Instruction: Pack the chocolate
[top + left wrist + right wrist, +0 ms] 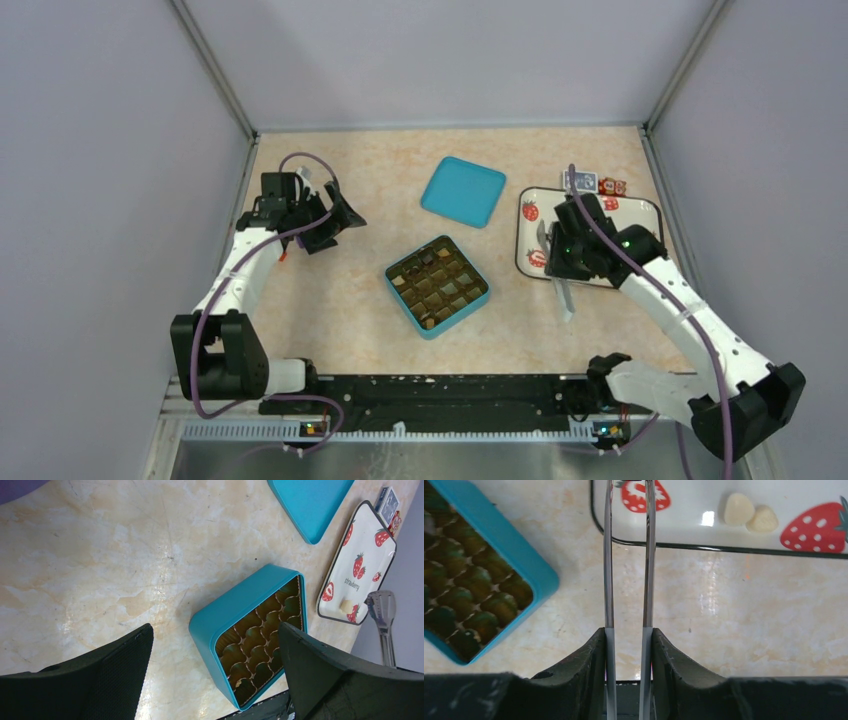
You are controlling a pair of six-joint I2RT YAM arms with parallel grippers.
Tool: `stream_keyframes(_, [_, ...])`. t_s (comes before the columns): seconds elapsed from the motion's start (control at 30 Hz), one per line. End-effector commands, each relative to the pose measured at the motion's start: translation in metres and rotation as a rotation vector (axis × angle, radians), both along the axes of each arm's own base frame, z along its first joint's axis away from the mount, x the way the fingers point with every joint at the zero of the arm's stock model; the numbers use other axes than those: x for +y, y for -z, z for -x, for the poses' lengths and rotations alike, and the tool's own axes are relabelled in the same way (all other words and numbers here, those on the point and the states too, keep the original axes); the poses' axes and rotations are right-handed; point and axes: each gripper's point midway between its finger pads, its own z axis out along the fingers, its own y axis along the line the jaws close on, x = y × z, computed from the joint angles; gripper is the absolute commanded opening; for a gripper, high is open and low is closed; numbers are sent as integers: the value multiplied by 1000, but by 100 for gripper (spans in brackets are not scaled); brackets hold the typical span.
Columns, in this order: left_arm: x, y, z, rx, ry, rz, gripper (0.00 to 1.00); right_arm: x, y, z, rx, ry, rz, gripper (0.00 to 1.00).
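On the strawberry tray [684, 510] lie two cream chocolates [739, 508], near the metal tongs [608, 570] clamped in the right claw [628, 632]; a teal box [240, 602] sits beside the tray on the table [330, 290]; the left claw [215, 627] gapes wide, empty

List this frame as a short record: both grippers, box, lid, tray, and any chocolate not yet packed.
left gripper: open, empty, left of the box
right gripper: shut on tongs, whose tips reach in over the tray
box: lid off, mid-table, divided cells showing
lid: flat on the table, behind the box, apart from it
tray: strawberry print, right of the box
chocolate: two cream pieces side by side on the tray, not gripped
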Motion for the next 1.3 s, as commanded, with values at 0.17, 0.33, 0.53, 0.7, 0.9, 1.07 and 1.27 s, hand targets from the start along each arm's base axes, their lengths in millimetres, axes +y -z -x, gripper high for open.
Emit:
stream_keyframes(0.17, [3,-10,-6,-54,0,-10,98,99,-65,18,-181,-457,-264,18])
stream_keyframes(0.33, [2,-12,-7,-56,-1,-8,98,134,-44,52,-94,-650,-220,17])
stream_keyframes(0.53, [3,-12,-4,-56,-3,-13,98,148,-22,79,-1,-759,-189,18])
stream_keyframes(0.7, [2,-11,-4,-52,-1,-9,98,154,-12,86,23,-797,-168,18])
stream_keyframes(0.9, [3,-11,-4,-53,-3,-12,98,154,3,92,65,-817,-134,19])
stream_keyframes(1.07, [3,-8,-4,-47,-3,-15,98,150,6,94,77,-824,-119,19])
stream_keyframes(1.27, [3,-8,-4,-47,-4,-12,98,153,8,103,106,-865,-140,20])
